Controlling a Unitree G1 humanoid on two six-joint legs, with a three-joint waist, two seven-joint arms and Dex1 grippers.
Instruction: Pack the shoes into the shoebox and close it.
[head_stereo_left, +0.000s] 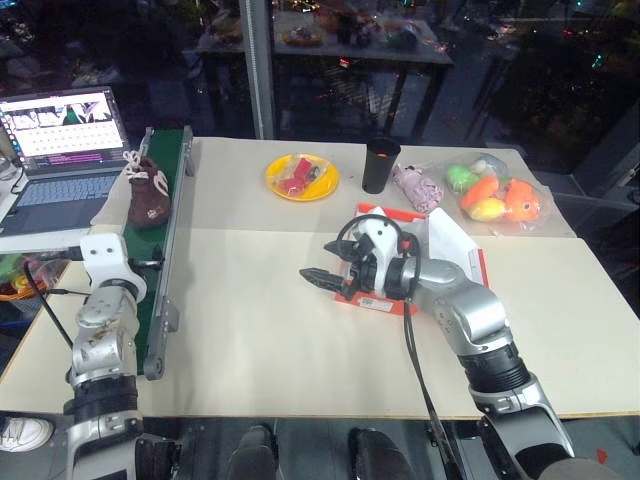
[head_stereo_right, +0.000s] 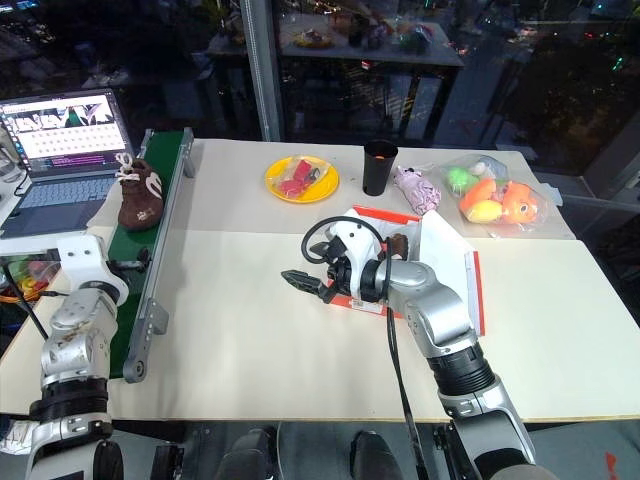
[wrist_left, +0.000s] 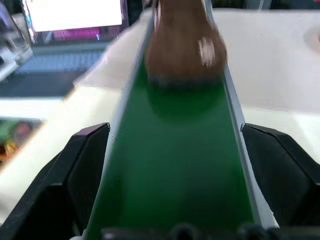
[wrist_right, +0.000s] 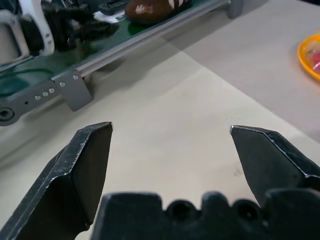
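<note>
Left gripper points forward, level, jaws wide apart. Right gripper reaches left across the body, jaws spread.

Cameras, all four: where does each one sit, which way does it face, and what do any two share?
Left eye view: on the head, looking forward and down over the table; both arms show, the right pincer open by the shoebox.
Right eye view: the same scene beside it.
Left wrist view: looks along the open left pincer down the green conveyor at a brown shoe.
Right wrist view: looks between its fingers across the table.
Shared: both wrist views show the shoe and conveyor.
</note>
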